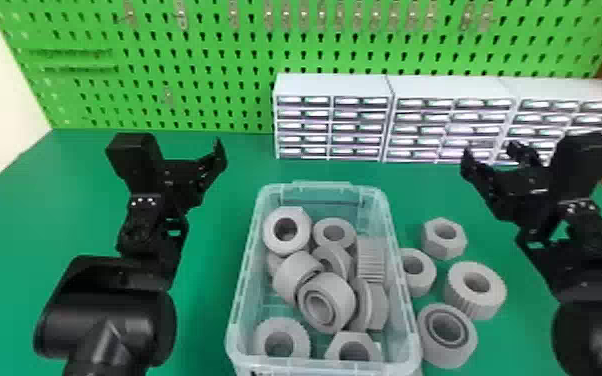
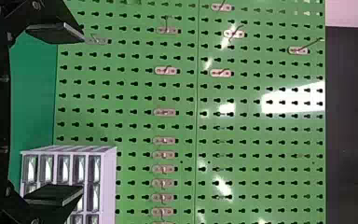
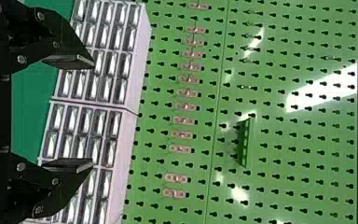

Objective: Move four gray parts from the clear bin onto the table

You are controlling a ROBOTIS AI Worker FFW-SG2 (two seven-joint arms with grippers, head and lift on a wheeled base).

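Step in hand: by my judgement, the transfer is complete and the final check applies. Four gray parts rest on the table (image 1: 25,215), to the right of the clear bin (image 1: 321,187): a hex part (image 1: 435,245) farthest out, a plain ring (image 1: 417,285) close beside the bin wall, a toothed ring (image 1: 491,288) to its right, and a bearing-like part (image 1: 445,354) nearest me. This matches the required count. Further gray parts (image 1: 285,245) lie heaped inside the bin; I judge that these are to be left in place.

Next move: no further pick is called for. Hold both arms clear of the work. If either is lowered, guard against striking the bin rim or rolling the plain ring.

Pose: my left arm (image 1: 105,310) enters at the bottom edge of the head view, left of the bin; my right arm (image 1: 595,320) enters at the right, beyond the four parts. Both wrists are raised and aim forward at the pegboard (image 1: 215,90) and the drawer cabinets (image 1: 335,85), not down at the bin.

End effectors: my left gripper (image 2: 82,113) is released, fingers spread, holding nothing. My right gripper (image 3: 92,113) is likewise released and unloaded.
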